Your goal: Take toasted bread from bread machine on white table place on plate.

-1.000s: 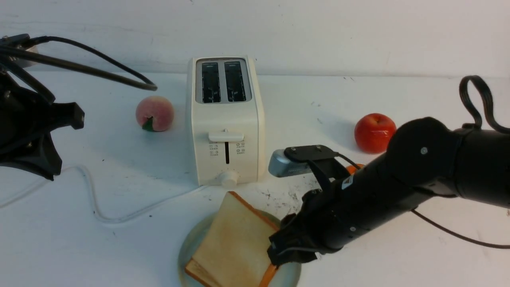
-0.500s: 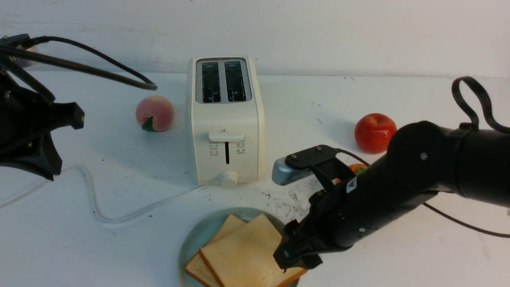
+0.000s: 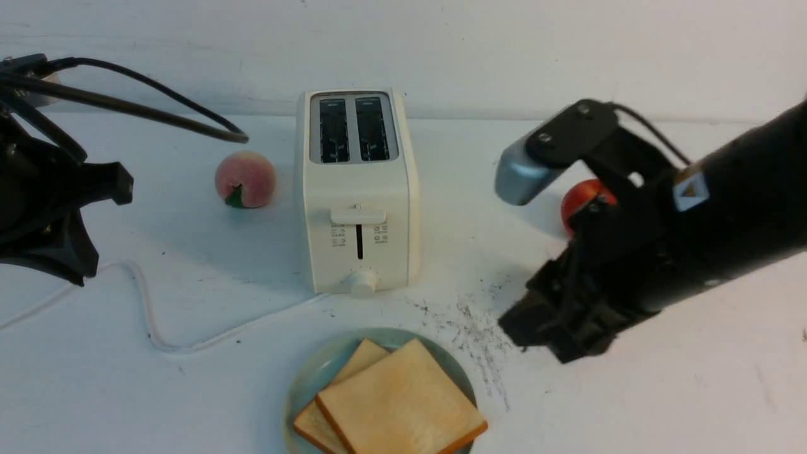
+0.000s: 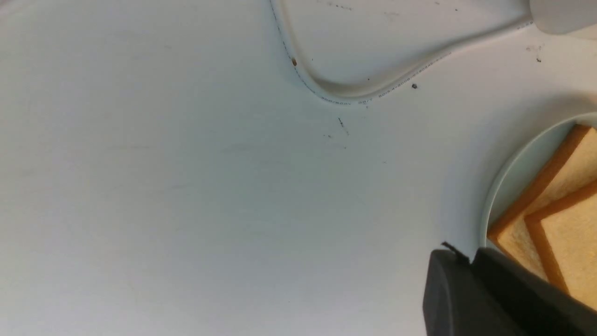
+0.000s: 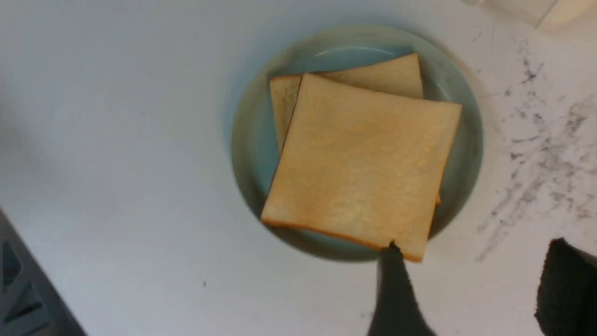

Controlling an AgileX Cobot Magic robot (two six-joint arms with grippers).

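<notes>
Two toasted bread slices overlap on the plate; right pincer, at its two o'clock, stands apart; left pincer together.

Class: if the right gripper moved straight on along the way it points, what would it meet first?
Probably the scuffed table just beside the plate, not the toast; depth is uncertain.

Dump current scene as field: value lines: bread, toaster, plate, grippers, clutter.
toasted bread: two slices, overlapping, flat on plate
plate: on white table, in front of bread machine
bread machine: both slots empty, lever up
right gripper: open, empty, above table beside plate
left gripper: shut, holding nothing
other: peach left of bread machine; apple on its right, partly behind right arm
</notes>
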